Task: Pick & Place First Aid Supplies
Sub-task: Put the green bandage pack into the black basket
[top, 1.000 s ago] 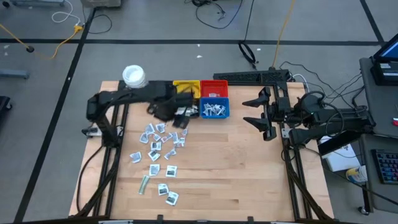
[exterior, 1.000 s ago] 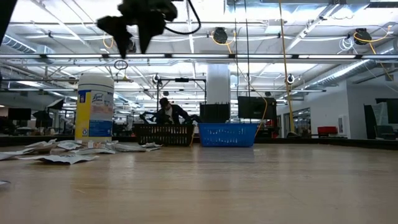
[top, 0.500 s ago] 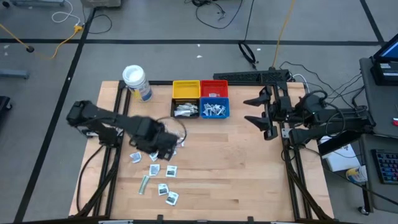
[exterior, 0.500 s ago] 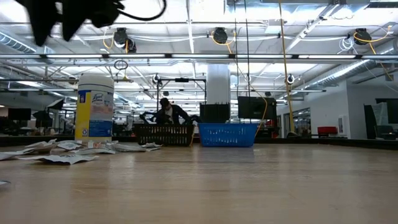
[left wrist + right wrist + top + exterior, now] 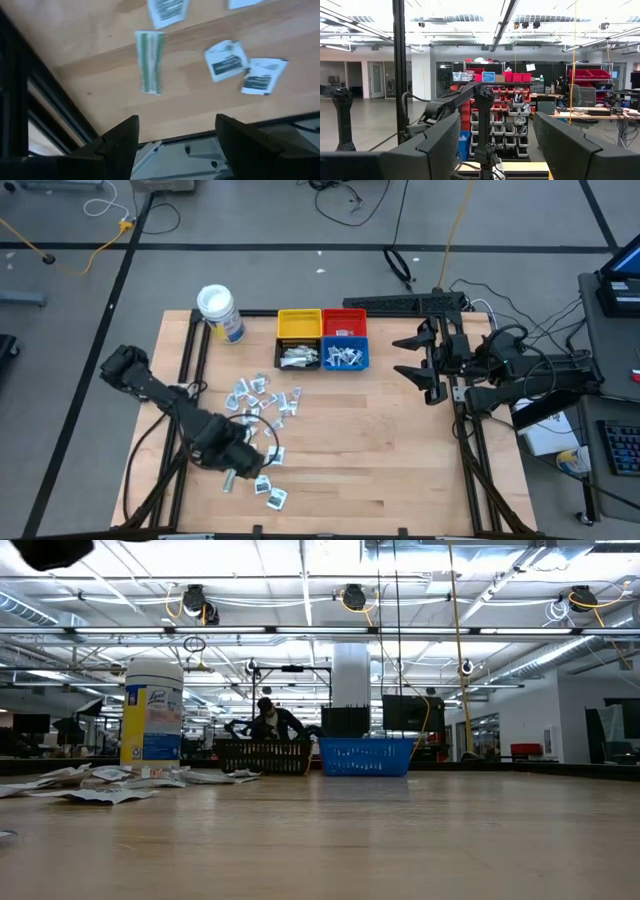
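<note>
Left gripper [image 5: 243, 467] low over the near-left part of the surface [image 5: 400, 450], fingers spread wide with nothing between them, aimed down at the near end of the scatter; likely placed so for a fresh pick. In the left wrist view, a long green-striped strip [image 5: 149, 61] lying flat just ahead of the fingertips, with two squarish packets [image 5: 226, 60] side by side a little further off and another squarish one beyond the strip. Strip probably the next target, being nearest the open fingers and clear of neighbours. First aid supplies [image 5: 262, 398] strewn loose across the left half of the surface, from below the bins toward the near edge. Some already dropped in the black bin [image 5: 298, 356] and blue bin [image 5: 345, 356]; yellow bin [image 5: 299, 323] apparently bare, red bin [image 5: 344, 322] holding little. White-lidded jar [image 5: 219, 310] upright at the far-left corner. Right gripper [image 5: 418, 360] parked beside the right edge, fingers wide and empty, well apart from the supplies.
</note>
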